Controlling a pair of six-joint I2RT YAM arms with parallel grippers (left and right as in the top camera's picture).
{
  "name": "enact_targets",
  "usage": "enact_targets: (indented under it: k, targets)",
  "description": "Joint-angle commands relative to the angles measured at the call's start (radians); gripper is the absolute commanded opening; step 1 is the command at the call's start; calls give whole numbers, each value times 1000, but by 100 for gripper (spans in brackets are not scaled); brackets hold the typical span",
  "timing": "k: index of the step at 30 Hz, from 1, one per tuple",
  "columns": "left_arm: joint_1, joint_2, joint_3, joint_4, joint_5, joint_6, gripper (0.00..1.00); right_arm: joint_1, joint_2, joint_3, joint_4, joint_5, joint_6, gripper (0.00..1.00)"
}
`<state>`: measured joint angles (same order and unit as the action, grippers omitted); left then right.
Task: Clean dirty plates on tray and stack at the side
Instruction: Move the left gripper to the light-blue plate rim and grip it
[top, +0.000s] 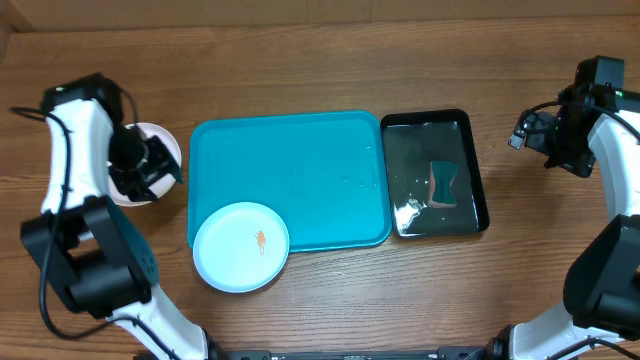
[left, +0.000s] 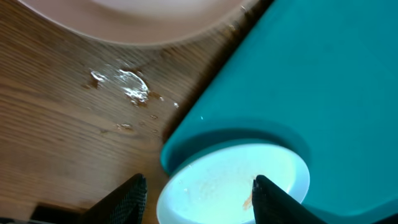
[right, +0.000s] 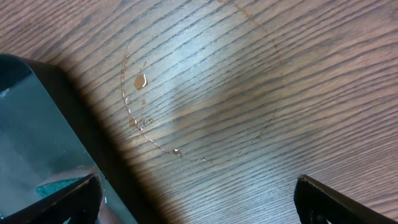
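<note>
The turquoise tray (top: 300, 160) lies mid-table. A light blue plate (top: 241, 246) with an orange smear sits over its front-left corner, partly off the rim. Left of the tray a white plate (top: 166, 141) rests on the wood, and my left gripper (top: 150, 166) hovers over it, hiding most of it. In the left wrist view the gripper (left: 199, 202) is open and empty, with the white plate's rim (left: 143, 25) far ahead, the tray (left: 311, 74) and the blue plate (left: 224, 183) below. My right gripper (top: 560, 140) (right: 199, 199) stands open over bare wood at the far right.
A glossy black tray (top: 435, 140) (right: 25, 118) holding water and a sponge (top: 443, 185) lies right of the turquoise tray. Water drops (left: 124, 84) mark the wood between the white plate and the tray. A wet ring (right: 143, 124) shows under the right gripper.
</note>
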<state>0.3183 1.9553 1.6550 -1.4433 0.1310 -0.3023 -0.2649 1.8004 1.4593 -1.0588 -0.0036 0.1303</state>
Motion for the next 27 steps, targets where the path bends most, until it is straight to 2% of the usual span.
enact_targets:
  k: [1,8,12,21,27]
  targets:
    - [-49,-169,-96,22,-11,22,57,1,-7,13,6,-5,0,100]
    - [-71,-443,-373,101,-37,25,61,1,-7,13,6,-5,0,100]
    - [-70,-538,-528,183,-40,-15,58,1,-7,13,6,-5,0,100]
    - [-70,-527,-793,428,-61,-38,54,1,-7,13,6,-5,0,100]
    - [-70,-508,-829,463,-61,-38,42,1,-7,13,6,-5,0,100]
